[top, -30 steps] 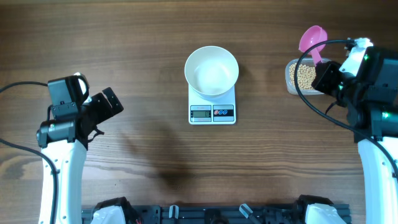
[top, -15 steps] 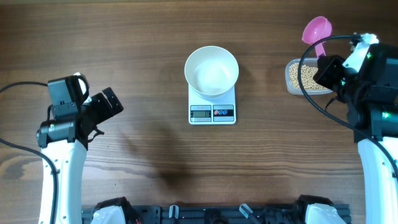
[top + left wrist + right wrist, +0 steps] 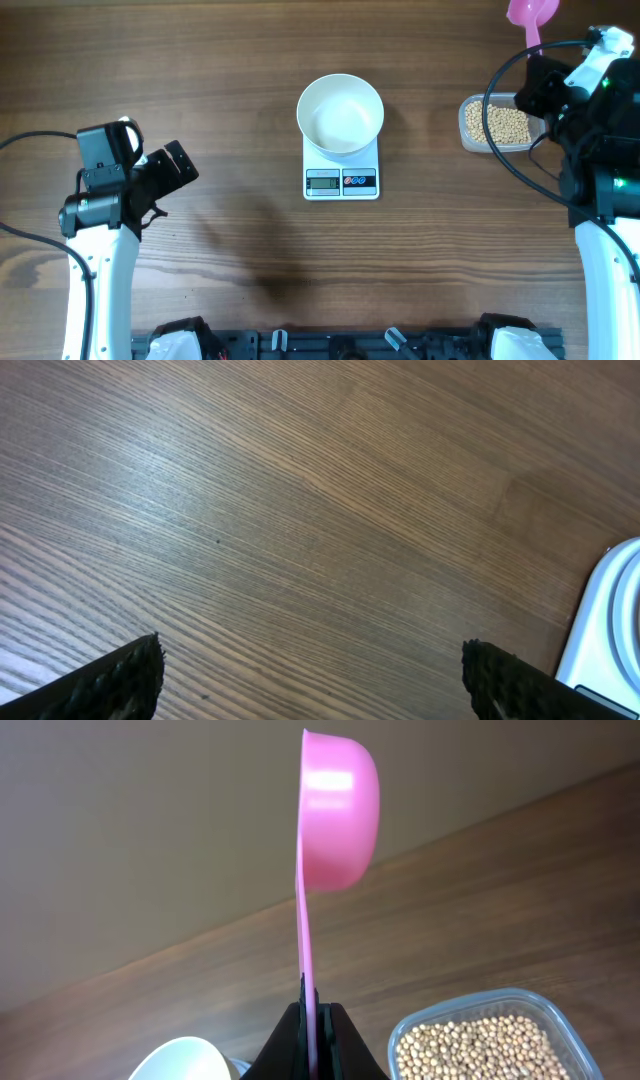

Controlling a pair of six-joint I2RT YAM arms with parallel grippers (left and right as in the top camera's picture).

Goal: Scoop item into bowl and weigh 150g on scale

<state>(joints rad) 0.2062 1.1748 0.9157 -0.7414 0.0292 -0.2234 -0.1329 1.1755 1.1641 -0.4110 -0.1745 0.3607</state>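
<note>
Pink scoop (image 3: 335, 810), white bowl (image 3: 340, 113) and scale (image 3: 341, 180), tan beans (image 3: 505, 123), brown wood-grain table (image 3: 200, 60).

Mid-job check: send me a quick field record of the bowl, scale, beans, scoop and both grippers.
scale: middle of the table, display unreadable
bowl: white, empty, sitting on the scale
beans: all in the clear tub, right of the scale
pink scoop: held by its handle beyond the tub, no beans visible in it
right gripper: shut on the pink scoop
left gripper: open, holding nothing, over bare table left of the scale

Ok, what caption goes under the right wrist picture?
Right gripper shut on the pink scoop, near the tub of beans.
</note>
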